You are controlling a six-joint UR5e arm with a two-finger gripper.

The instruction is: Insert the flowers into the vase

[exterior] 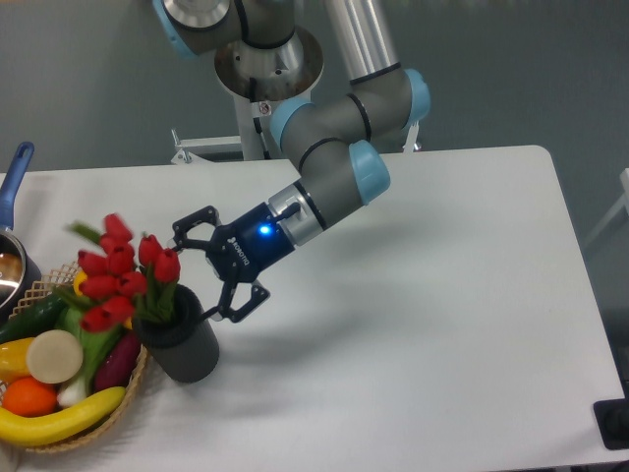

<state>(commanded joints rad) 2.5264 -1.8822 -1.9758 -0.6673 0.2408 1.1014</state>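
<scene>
Flowers: red tulip bunch (123, 280) stands with its stems down in the vase (182, 344), at the lower left of the frame; the buds lean left over the wicker basket (93, 425).
Vase: dark cylinder, upright on the white table (423, 324), touching or just beside the basket's right edge; which of the two, I cannot tell.
Gripper: gripper (220, 265) sits just right of the buds, above the vase mouth, fingers spread wide and holding nothing; a blue light glows on its body.
Step in hand: judged from the layout, the bunch is released and the arm needs to clear away.
Doing it well: draw the open fingers back up and to the right, along the line of the wrist, so the lower finger near the vase rim does not catch the rim or a leaf. Keep the fingers wide until clear of the buds. Move slowly, since the bunch leans and a nudge could tip the vase toward the basket.
Risk: bunch is top-heavy to the left; it may settle further once free.
Basket contents: banana, orange, cucumber and other produce, at the bottom left corner.
Pot: blue handle (14, 172) shows at the left edge, well apart from the gripper.
Writing: a small white mark runs along the black gripper body, reading ROBOTIQ. No other labels legible.
</scene>
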